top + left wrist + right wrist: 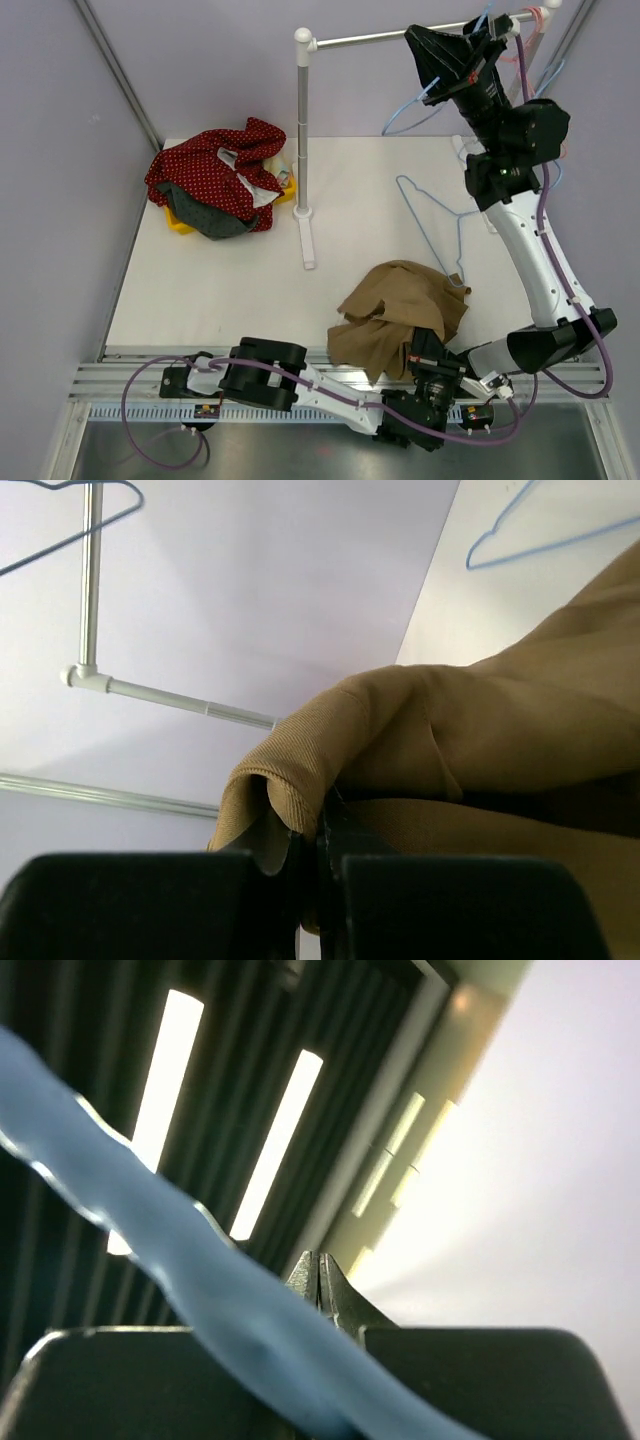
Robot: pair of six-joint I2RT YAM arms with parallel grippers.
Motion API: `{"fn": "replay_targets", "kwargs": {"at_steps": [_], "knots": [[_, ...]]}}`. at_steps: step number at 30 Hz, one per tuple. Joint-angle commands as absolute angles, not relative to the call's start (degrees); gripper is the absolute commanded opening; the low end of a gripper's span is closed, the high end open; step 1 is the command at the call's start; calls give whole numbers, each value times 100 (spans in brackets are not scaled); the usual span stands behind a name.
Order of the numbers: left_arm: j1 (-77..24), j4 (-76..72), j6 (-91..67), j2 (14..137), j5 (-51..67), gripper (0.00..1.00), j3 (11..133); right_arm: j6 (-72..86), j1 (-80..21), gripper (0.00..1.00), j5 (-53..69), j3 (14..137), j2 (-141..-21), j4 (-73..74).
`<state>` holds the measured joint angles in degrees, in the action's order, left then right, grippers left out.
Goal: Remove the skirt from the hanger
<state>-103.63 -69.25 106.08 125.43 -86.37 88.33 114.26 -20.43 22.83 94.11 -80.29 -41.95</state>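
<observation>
left pincer (310, 830) clamped on tan skirt (480, 730) fold | right pincer (320, 1285) closed, blue hanger (150, 1220) crossing its front

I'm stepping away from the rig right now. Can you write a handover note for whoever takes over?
Left gripper: shut on a fold of the tan skirt, which lies crumpled on the table.
Right gripper: shut, up at the rail; a blue hanger wire crosses it, grip unclear.
Second blue hanger lies on the table, its lower end at the skirt's edge.
Done: skirt looks off.
Left: confirm, release.
</observation>
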Motion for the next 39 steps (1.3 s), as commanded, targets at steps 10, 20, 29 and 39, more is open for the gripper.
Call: {"fn": "replay_targets", "kwargs": {"at_steps": [10,20,29,39], "knots": [[-9880,-9589,13218,13595,-9844,0,7279,8342,-1802,0,5432,12858,-8947,1133],[-8825,-9571,13377,12527,-9826,0,7390,7445,-1810,0,5712,13122,-8780,2372],[-8149,-8594,12694,11049,-9738,0,7412,6497,-1811,0,5872,13209,-8877,3256],[-6970,-6573,10976,9535,-9334,0,6846,4254,-2363,0,2597,11044,-7668,3888]]}}
